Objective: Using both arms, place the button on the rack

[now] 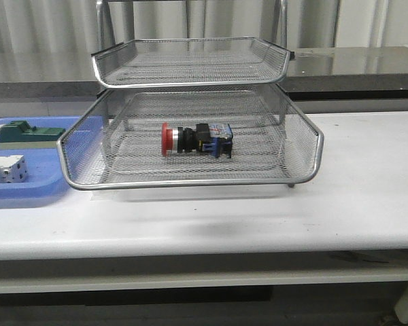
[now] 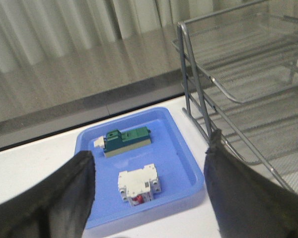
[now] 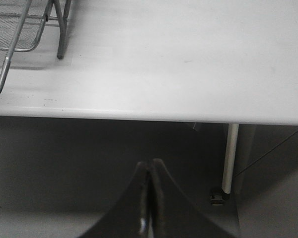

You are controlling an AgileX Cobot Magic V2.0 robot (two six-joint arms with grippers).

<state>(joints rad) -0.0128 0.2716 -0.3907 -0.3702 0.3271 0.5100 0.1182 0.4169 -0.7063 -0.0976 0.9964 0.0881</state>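
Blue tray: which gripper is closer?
Left. The left gripper is held open in front of the blue tray. The right gripper is shut, off the table's front edge, past the rack.

Left gripper [image 2: 149,193] jaws spread wide, nothing between them, held up in front of a blue tray [image 2: 186,148] on the white worktop [image 2: 20,168]. In the tray: a green block [image 2: 126,140] toward the far side and a white-grey terminal block [image 2: 138,184] nearer, apart from each other. The rack [image 2: 238,84] stands just beside the tray, its wire-mesh tiers and tubular frame visible.
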